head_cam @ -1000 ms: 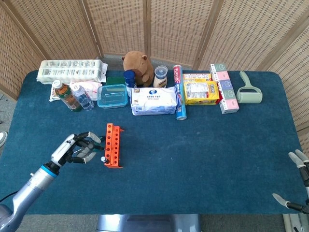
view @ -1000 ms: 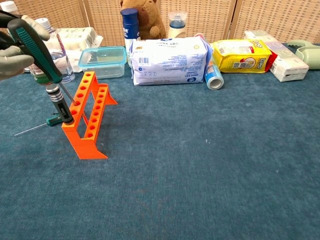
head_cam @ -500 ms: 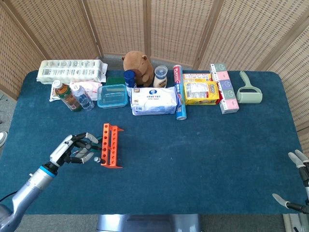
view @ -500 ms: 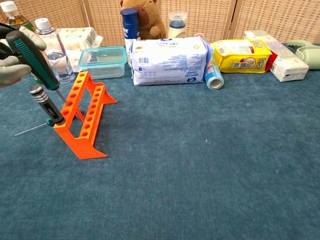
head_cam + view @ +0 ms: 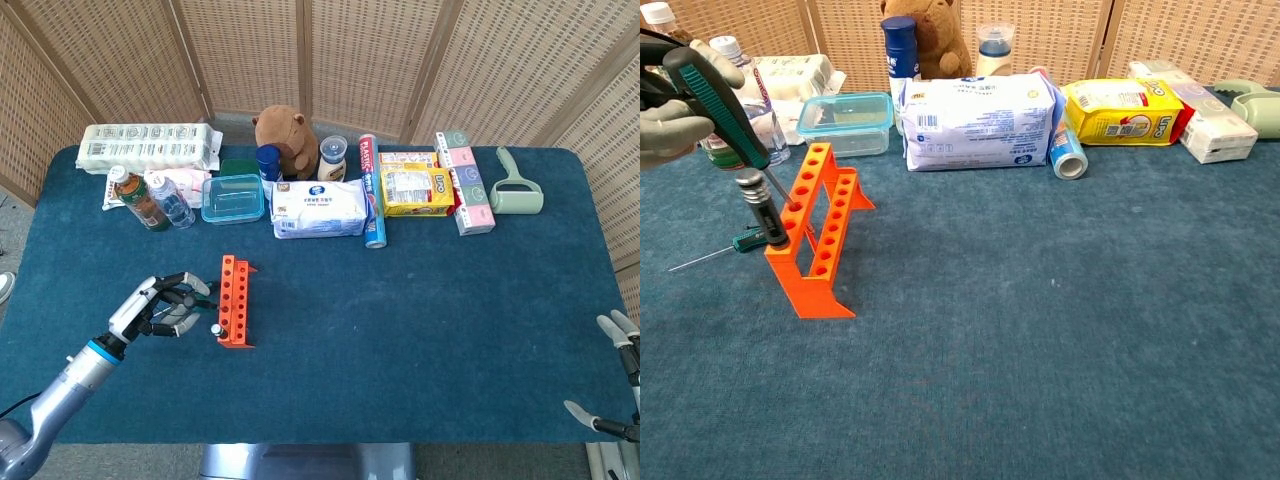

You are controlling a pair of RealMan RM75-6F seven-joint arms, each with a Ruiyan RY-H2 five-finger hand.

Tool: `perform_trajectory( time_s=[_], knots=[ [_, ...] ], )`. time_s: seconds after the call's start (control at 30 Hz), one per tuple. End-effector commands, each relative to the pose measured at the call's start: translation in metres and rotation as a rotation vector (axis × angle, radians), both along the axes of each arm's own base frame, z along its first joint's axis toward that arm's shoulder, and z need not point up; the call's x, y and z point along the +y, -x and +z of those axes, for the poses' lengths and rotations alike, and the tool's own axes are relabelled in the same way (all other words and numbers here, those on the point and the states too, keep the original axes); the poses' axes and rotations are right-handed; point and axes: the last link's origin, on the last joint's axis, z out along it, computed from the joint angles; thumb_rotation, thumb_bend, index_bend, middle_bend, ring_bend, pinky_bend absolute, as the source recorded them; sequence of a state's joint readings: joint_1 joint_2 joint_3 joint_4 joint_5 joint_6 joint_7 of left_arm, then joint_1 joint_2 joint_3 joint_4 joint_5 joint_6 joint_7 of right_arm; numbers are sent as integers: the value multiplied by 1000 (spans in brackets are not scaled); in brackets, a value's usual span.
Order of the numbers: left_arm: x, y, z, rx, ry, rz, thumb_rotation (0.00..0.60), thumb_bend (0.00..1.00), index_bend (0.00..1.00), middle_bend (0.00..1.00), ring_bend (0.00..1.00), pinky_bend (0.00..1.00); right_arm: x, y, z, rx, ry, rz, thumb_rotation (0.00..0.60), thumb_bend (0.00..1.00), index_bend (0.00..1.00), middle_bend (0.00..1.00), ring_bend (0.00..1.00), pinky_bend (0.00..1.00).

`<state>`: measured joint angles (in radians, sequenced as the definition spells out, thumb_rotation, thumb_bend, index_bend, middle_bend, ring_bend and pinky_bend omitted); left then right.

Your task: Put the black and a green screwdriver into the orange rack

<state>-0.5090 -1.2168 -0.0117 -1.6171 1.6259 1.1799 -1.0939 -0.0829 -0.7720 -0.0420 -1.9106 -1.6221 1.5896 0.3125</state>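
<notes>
The orange rack (image 5: 821,238) (image 5: 235,300) stands on the blue cloth at the left. A black screwdriver (image 5: 764,208) (image 5: 215,328) stands upright in the hole at the rack's near end. My left hand (image 5: 668,96) (image 5: 160,306) grips the handle of a green screwdriver (image 5: 720,100), which is tilted, its thin shaft pointing down at the second hole behind the black one. Whether the tip is inside the hole I cannot tell. My right hand (image 5: 618,375) hangs off the table's right front corner, fingers apart and holding nothing.
A small green screwdriver (image 5: 743,241) with a long thin shaft lies on the cloth left of the rack. Bottles (image 5: 745,95), a clear box (image 5: 846,122), a wipes pack (image 5: 975,118), a tube (image 5: 1068,152) and yellow bags (image 5: 1120,108) line the back.
Half a second ago the rack and black screwdriver leaned and sat further left; now they stand upright again, as one second ago. My left hand with the green screwdriver shifted slightly right.
</notes>
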Motion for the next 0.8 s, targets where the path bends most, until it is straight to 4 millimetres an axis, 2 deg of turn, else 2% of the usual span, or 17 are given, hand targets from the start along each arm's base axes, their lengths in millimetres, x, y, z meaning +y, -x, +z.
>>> perform_trajectory(
  time_s=[0.03, 0.8],
  knots=[
    [0, 3, -3, -9, 11, 15, 600, 634, 432, 807, 725, 849, 0, 0, 0, -1, 1, -1, 600, 34, 0, 0, 9, 0],
    [3, 25, -20, -66, 48, 68, 600, 634, 432, 807, 725, 848, 0, 0, 0, -2, -2, 0, 600, 34, 0, 0, 10, 0]
  ],
)
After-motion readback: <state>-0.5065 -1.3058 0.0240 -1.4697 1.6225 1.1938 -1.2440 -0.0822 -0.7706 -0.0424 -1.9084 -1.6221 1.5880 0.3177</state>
